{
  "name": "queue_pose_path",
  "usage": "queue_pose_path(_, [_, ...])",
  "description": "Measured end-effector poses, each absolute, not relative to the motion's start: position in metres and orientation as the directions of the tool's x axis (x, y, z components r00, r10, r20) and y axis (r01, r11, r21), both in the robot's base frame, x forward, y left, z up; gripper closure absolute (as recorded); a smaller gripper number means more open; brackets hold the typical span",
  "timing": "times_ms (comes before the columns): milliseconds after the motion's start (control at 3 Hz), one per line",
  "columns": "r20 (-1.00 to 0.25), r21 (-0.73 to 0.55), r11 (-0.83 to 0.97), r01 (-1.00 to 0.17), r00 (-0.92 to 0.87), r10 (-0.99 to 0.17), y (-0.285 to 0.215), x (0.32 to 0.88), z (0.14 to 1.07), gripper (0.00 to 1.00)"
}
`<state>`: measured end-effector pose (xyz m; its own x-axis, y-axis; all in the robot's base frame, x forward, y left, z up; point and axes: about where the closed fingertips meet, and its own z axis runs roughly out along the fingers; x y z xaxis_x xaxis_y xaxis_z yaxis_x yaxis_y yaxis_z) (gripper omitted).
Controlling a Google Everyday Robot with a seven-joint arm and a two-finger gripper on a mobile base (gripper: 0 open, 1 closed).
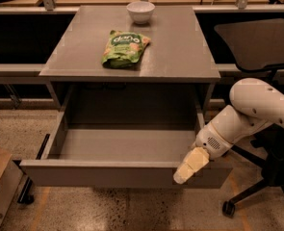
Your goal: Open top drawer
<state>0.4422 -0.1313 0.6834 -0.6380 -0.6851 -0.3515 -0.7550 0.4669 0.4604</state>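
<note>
The arm (259,102) is clad in smooth white shells of rounded, tubular form, a bulky upper segment narrowing to a wrist housing. That housing bears a small patch of dark perforations. The gripper (188,166), cream-yellow and tapered, sits at the front right edge of the top drawer (103,174).

The top drawer (108,174) is standing pulled far out of the grey cabinet (185,52), showing its deep grey inside. The gripper (187,167), on a white arm (257,100) reaching in from the right, is hanging at the right end of the drawer's front panel, overlapping its top edge. A green snack bag (124,48) and a white bowl (140,11) are sitting on the cabinet top, the bowl near the back edge.
</note>
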Motion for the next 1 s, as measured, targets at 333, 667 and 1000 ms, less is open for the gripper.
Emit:
queue_pose_path(333, [-0.394,0.371,0.448,-0.813,-0.575,-0.717,-0.127,0.456,0.706,0.00])
queue_pose_path(667, [-0.443,0.302,0.401,-0.865,-0.500,-0.744,-0.121,0.473,0.725,0.00])
queue_pose_path(1000, [-0.445,0.299,0.398,-0.867,-0.496,-0.745,-0.121,0.474,0.725,0.00])
